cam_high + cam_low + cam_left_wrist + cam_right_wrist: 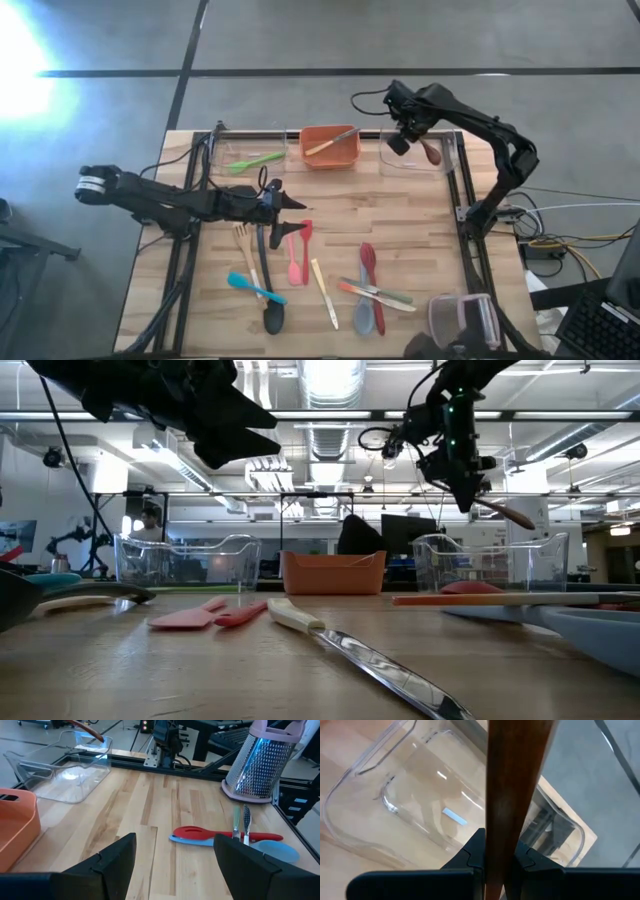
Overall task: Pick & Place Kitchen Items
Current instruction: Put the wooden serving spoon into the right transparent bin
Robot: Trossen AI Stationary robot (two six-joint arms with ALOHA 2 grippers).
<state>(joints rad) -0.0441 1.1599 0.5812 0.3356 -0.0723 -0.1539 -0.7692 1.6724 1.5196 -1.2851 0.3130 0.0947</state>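
Observation:
My right gripper (404, 141) hangs over the clear bin (420, 152) at the far right, shut on a brown wooden spoon (503, 511). The spoon's bowl (431, 153) hovers above that bin. Near the table's middle my left gripper (292, 203) stands open with nothing between its fingers (116, 859). Several more utensils lie flat on the near half of the table, among them a black spoon (271, 295), a pink spatula (293, 264) and a red spoon (371, 280). A green utensil (254, 160) lies in the left clear bin, and a pale wooden one (330, 143) lies in the orange bin (331, 150). My right gripper pinches the spoon's brown handle (502, 845) between its two fingers, which lie across it. The fingers come from above, slanting steeply down. The spoon is lifted clear, its bowl end (516, 516) sloping down over the clear bin (410, 805).
A pink-topped metal grater (462, 318) stands at the near right corner. A dark rail frame (465, 200) runs along the table's sides and far edge. Bare wood (400, 215) lies between the bins and the scattered utensils.

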